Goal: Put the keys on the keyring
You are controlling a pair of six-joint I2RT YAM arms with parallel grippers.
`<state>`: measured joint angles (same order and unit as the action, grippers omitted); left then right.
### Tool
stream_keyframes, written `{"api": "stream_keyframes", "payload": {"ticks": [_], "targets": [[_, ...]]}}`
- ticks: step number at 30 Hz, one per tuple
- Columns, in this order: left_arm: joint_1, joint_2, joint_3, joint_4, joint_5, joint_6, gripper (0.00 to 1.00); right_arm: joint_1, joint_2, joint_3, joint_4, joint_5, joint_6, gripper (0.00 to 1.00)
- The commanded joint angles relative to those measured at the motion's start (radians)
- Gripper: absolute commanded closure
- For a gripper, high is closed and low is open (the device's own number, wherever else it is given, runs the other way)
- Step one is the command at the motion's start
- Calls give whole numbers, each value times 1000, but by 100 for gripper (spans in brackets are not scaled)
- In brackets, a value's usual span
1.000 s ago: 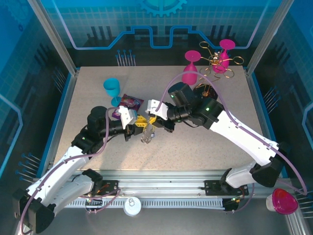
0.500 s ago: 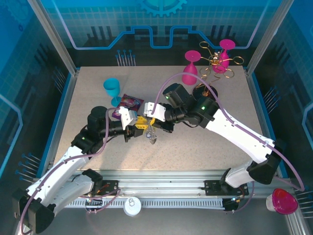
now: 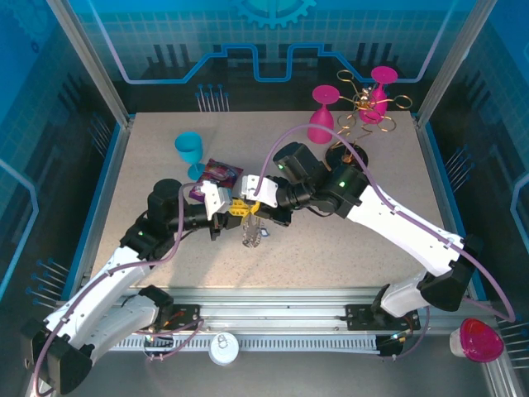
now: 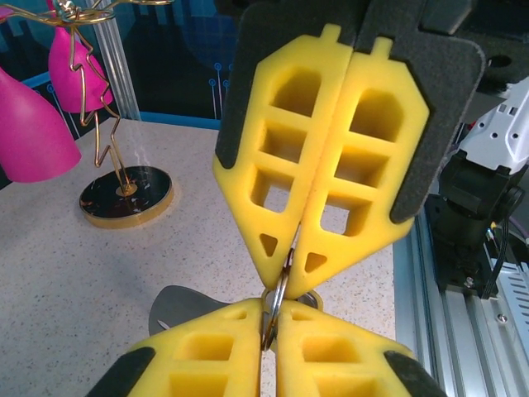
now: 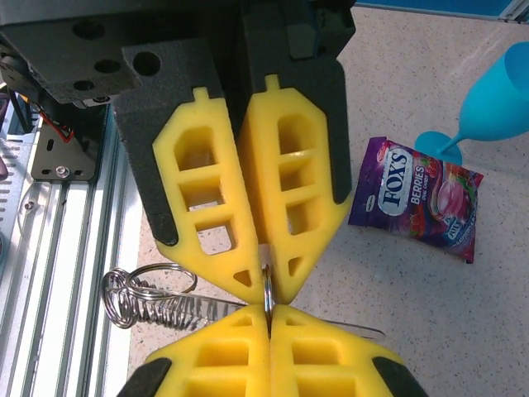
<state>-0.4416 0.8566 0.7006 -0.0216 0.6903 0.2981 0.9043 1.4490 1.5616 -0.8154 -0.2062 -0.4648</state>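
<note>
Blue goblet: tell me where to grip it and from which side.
The blue goblet stands upright, so take its thin stem under the bowl, fingers level. The candy bag lies by its foot, to the right in the top view, so coming from its left looks safest.

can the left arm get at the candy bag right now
Probably not yet: the candy bag lies right beside the left gripper, nothing blocking it, but that gripper is shut on a metal ring.
</note>
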Motion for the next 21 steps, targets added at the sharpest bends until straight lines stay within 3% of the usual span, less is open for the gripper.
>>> {"api": "stream_keyframes", "payload": {"ticks": [1, 5, 9, 11, 15, 21], "targets": [[-4, 4, 39, 10, 29, 19, 92, 23, -4, 0, 61, -61, 2, 100], [-5, 0, 38, 5, 34, 26, 100, 12, -51, -61, 151, -72, 46, 100], [-5, -20, 12, 61, 29, 3, 100, -40, -157, -220, 341, -101, 158, 77], [-5, -33, -18, 139, 29, -42, 100, -85, -208, -317, 453, -158, 243, 71], [-5, -47, -60, 267, 43, -122, 100, -116, -251, -420, 584, -231, 334, 67], [-5, -47, -69, 298, 82, -151, 100, -119, -241, -429, 596, -268, 351, 66]]}}
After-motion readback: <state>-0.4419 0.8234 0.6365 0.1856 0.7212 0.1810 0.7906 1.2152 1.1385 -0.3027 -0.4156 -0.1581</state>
